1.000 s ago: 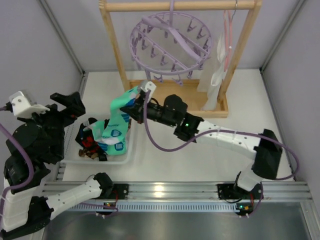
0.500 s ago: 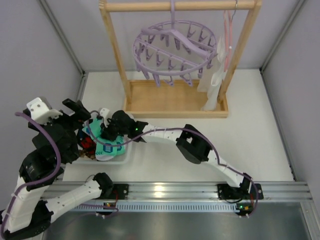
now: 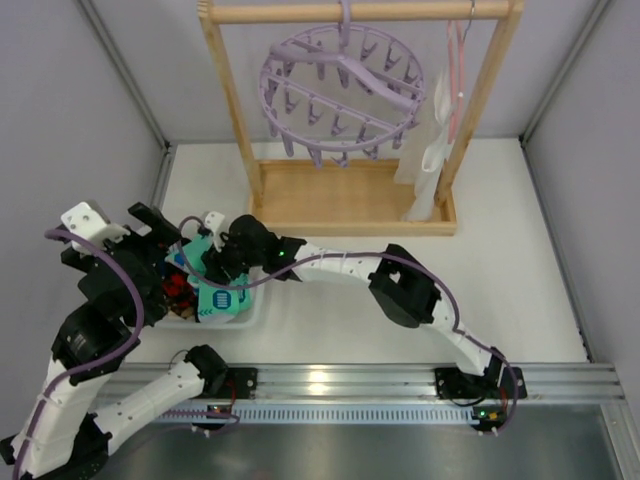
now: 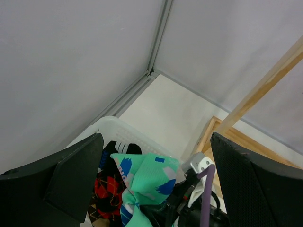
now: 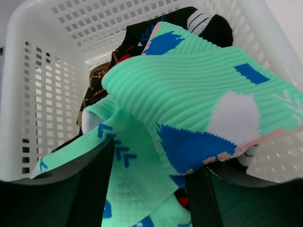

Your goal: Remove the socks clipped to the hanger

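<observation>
Right claw [image 5: 147, 187] sits low over the basket [image 5: 42, 80] at the left of the tabletop [image 3: 520, 250], arm stretched right across from its base. Jaws apart, mint sock [image 5: 189, 90] draped loose across the gap, not pinched as far as I can see. I read this as the drop-off: low enough that the sock lands inside the walls rather than over the rim. Under it in the basket are other socks [image 4: 108, 187], a black one and a red-black patterned one, so that's evidently the pile for removed ones. Left claw [image 4: 156, 142] hangs above the same basket, jaws wide apart, nothing in them; probably parked there to keep out of the right arm's path. Hanger [image 3: 345, 62] hangs by its hook from the top bar of the frame [image 3: 225, 90], tilted, pegs [image 3: 330, 125] dangling. No sock on any peg from the top view, but the far pegs are small and partly masked by the ring, so can't swear to it. White cloth [image 3: 425, 160] on the pink hanger [image 3: 455, 70] beside it isn't ours, leave it. Judgement: task at or near the end. Next is lift the right arm clear without snagging the mint sock on a finger, then check the pegs.
</observation>
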Robot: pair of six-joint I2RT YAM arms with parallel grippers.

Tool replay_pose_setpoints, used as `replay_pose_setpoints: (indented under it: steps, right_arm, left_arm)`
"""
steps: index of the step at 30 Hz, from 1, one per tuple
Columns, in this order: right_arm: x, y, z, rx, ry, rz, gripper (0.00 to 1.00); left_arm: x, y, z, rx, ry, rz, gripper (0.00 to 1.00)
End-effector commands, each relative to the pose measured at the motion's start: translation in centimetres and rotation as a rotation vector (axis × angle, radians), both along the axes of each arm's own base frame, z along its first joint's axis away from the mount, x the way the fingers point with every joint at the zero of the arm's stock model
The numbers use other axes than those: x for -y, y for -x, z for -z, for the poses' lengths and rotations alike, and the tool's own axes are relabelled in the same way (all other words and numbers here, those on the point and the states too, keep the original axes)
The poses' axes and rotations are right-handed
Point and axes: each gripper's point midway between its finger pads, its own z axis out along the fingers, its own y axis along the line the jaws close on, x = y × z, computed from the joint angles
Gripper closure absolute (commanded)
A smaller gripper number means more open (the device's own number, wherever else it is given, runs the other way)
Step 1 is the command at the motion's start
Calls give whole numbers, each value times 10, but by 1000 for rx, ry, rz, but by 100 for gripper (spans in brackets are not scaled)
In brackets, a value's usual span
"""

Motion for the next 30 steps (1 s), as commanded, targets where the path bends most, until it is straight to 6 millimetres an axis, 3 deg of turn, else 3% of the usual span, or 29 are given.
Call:
replay_pose_setpoints:
  steps: [1, 2, 4, 5, 6, 8, 10, 11, 12, 13, 14, 15, 16, 17, 18, 19, 21, 22, 23, 24, 25, 27, 28, 30]
  right_arm:
    - [21, 5, -59, 37, -32, -10, 43]
    - [26, 5, -83, 55, -66, -8, 40]
    - [37, 6, -88, 53, -64, -1, 31]
    - [42, 6, -115, 79, -117, 7, 29]
    - [51, 8, -107, 67, -99, 16, 28]
    - [66, 6, -114, 71, -106, 50, 11]
    - [91, 6, -122, 70, -115, 85, 1]
    - [109, 4, -147, 91, -152, 130, 1]
    - [127, 6, -124, 65, -119, 164, 1]
    - [146, -7, -124, 77, -118, 246, 0]
    - [172, -7, -152, 98, -168, 305, 1]
    - [200, -8, -121, 77, -106, 378, 1]
    - [230, -23, -118, 105, -83, 512, 1]
    - [259, -22, -145, 130, -129, 583, 1]
    - [283, -19, -128, 133, -77, 636, 1]
    - [322, -20, -133, 161, -56, 745, 1]
    - [361, -19, -136, 185, -11, 853, 0]
    - [393, -20, -130, 204, 61, 942, 1]
    - [415, -14, -146, 218, 29, 988, 1]
    - [433, -14, -148, 225, 41, 1037, 1]
    - [465, -7, -152, 246, 74, 1110, 0]
    - [495, -2, -159, 251, 78, 1191, 1]
    - [516, 3, -169, 264, 54, 1244, 0]
    - [542, 11, -169, 274, 88, 1299, 0]
  left_arm:
    - [7, -8, -6, 33, -9, 35, 2]
    - [7, -11, -3, 32, -15, 29, 2]
    - [17, -20, -2, 43, -18, 85, 2]
    - [14, -22, -1, 40, -21, 67, 2]
    - [16, -26, 1, 32, -23, 76, 2]
    - [28, -34, 2, 26, -27, 144, 2]
    - [32, -40, 5, 4, -40, 163, 1]
    - [41, -44, 6, -2, -48, 218, 1]
    - [46, -46, 9, -13, -60, 250, 1]
    - [62, -50, 16, -37, -77, 344, 1]
    - [71, -51, 23, -61, -90, 392, 1]
    - [76, -50, 30, -77, -97, 429, 1]
    - [82, -50, 48, -131, -106, 464, 1]
    - [90, -49, 57, -153, -103, 507, 1]
    - [92, -47, 67, -172, -100, 526, 2]
    - [95, -43, 82, -201, -102, 550, 2]
    - [95, -39, 92, -208, -106, 566, 1]
    - [92, -33, 99, -200, -101, 561, 1]
    - [89, -31, 101, -191, -94, 549, 1]
    - [86, -30, 110, -198, -86, 534, 2]
    - [82, -25, 108, -172, -76, 521, 2]
    - [76, -24, 119, -168, -42, 481, 1]
    - [76, -24, 120, -162, -35, 478, 1]
    - [76, -24, 116, -146, -31, 479, 2]
